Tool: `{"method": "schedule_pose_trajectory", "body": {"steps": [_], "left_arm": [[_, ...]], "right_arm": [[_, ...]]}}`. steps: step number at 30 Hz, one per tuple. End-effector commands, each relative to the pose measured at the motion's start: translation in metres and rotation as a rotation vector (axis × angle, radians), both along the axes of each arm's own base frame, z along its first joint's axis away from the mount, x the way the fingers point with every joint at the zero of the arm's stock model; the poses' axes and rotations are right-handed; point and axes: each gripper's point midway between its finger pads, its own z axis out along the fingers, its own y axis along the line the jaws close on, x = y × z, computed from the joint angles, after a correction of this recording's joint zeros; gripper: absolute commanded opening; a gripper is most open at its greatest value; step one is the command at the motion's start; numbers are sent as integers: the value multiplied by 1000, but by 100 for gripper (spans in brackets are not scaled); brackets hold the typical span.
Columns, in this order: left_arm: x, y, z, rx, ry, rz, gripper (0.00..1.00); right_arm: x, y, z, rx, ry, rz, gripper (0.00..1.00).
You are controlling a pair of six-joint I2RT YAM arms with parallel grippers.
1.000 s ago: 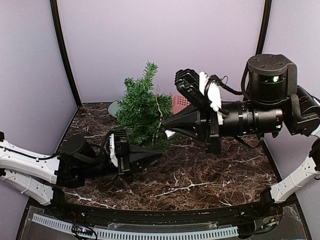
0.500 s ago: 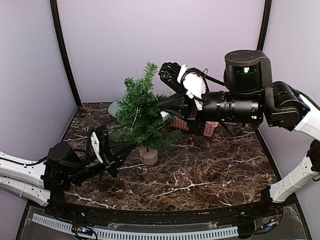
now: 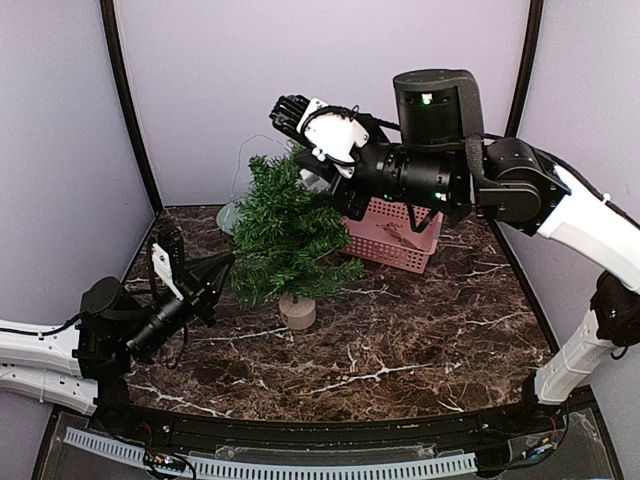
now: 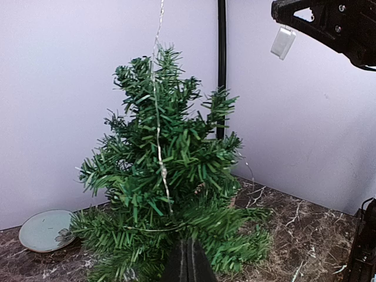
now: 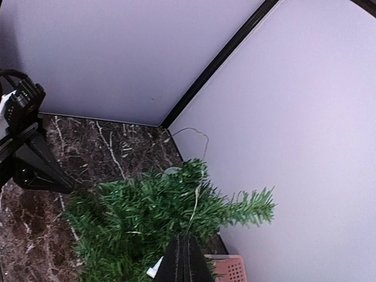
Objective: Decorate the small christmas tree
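Note:
The small christmas tree [image 3: 285,235] stands upright on its tan base [image 3: 297,313] at the back middle of the marble table. A thin silver wire string [image 4: 157,117] hangs down its front and curls round a low branch. My left gripper [image 3: 226,261] is at the tree's lower left edge, shut, and the wire runs to its tips [image 4: 189,244]. My right gripper [image 3: 305,166] hovers by the treetop, shut on the wire's upper end [image 5: 188,238]. The wire [image 5: 200,176] loops above the tree [image 5: 147,217]. A small white box [image 4: 282,42] dangles under the right gripper [image 4: 274,7].
A pink perforated basket [image 3: 395,235] sits right of the tree, under the right arm. A pale green plate [image 3: 228,215] lies behind the tree at the back left. Lilac walls close in the back and sides.
The right arm has swung back and left from the tree's right side to its top. The left arm has drawn back left and tilted up. The tree's base and the basket now show.

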Motion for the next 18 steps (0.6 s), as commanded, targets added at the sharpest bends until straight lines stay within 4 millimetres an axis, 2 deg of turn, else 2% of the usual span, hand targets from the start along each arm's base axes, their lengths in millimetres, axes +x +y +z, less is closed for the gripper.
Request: {"method": "schedule_pose_trajectory", "body": {"steps": [1, 6, 9, 14, 18], "left_arm": [[10, 10, 4, -52, 9, 50, 0], [18, 11, 6, -55, 10, 81, 0], [25, 19, 10, -75, 12, 136, 0], [38, 34, 15, -91, 15, 211, 0], [45, 35, 21, -98, 11, 219, 0]], "right_arm": [[23, -3, 47, 53, -147, -60, 0], [50, 3, 57, 30, -225, -117, 0], [69, 3, 61, 13, -264, -159, 0], [94, -5, 76, 50, -287, -174, 0], [113, -10, 79, 71, -288, -177, 0]]}}
